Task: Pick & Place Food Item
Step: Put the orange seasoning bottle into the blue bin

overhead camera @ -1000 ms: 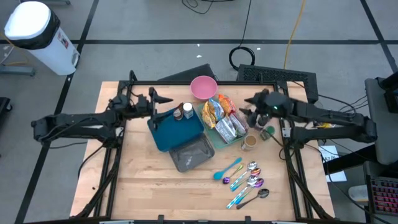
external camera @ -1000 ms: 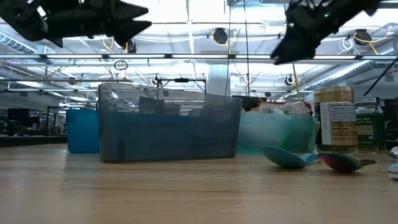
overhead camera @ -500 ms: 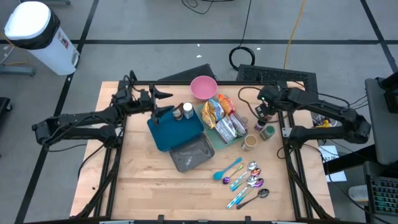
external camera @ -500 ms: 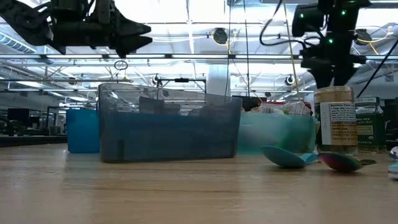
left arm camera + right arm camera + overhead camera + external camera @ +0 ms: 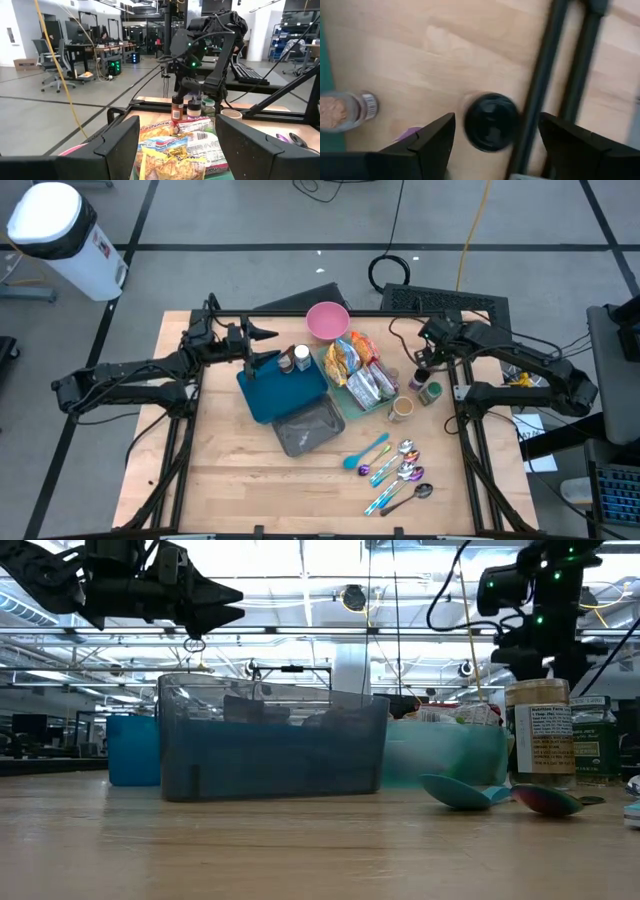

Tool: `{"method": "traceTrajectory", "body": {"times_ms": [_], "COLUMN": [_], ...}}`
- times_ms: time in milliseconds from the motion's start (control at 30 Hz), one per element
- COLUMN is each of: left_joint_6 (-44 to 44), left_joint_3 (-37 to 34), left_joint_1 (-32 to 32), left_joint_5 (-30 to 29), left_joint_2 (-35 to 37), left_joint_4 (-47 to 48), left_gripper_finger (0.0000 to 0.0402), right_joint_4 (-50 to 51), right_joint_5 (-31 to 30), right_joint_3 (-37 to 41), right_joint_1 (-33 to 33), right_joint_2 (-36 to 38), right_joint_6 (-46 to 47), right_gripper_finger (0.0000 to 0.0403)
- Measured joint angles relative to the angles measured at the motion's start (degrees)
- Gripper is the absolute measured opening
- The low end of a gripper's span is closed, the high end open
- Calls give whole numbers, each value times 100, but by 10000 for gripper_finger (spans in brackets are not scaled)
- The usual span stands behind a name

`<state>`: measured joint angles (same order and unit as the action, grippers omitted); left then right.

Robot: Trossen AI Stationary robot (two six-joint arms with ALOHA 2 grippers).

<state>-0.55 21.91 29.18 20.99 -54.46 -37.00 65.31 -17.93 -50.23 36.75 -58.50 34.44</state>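
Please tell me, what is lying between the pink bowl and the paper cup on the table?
In the high view, the teal tray of snack packets lies between the pink bowl and the paper cup; the left wrist view shows the packets too.

Spoons (image 5: 397,472) in front of tray (image 5: 306,429)

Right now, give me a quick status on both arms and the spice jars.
Right gripper open, hanging over black-lidded jar, nothing held. Left gripper open, idle above teal bin. Table frame bar close beside jar.
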Motion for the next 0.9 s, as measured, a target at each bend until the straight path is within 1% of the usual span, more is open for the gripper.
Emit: {"method": "traceTrajectory", "body": {"times_ms": [100,333,433,533,633,667,800,900], "left_joint_6": [-122,-217,-217,-217,-219,-220,-307,-531], "left_joint_3": [0,0,0,0,-2,-2,-2,-7], "left_joint_1": [1,1,1,1,1,-1,-6,-6], "left_joint_5": [0,-2,-2,-2,-2,-2,-4,-110], "left_joint_2": [0,1,0,2,2,2,2,2], "left_joint_4": [3,3,0,-2,-4,-4,-4,-113], "left_gripper_finger": [269,269,269,269,269,269,269,269], "right_joint_4": [-348,-814,-1002,-1055,-1065,-1069,-1157,-1443], "right_joint_5": [145,143,147,112,-48,-113,-478,-806], "right_joint_3": [262,779,951,998,1000,1000,876,681], "right_joint_1": [0,0,0,-2,-9,-9,-9,-17], "right_joint_2": [0,-2,-2,0,4,16,172,419], "right_joint_6": [-75,110,122,114,20,-60,-464,-862], "right_gripper_finger": [280,267,256,233,199,194,194,194]}}
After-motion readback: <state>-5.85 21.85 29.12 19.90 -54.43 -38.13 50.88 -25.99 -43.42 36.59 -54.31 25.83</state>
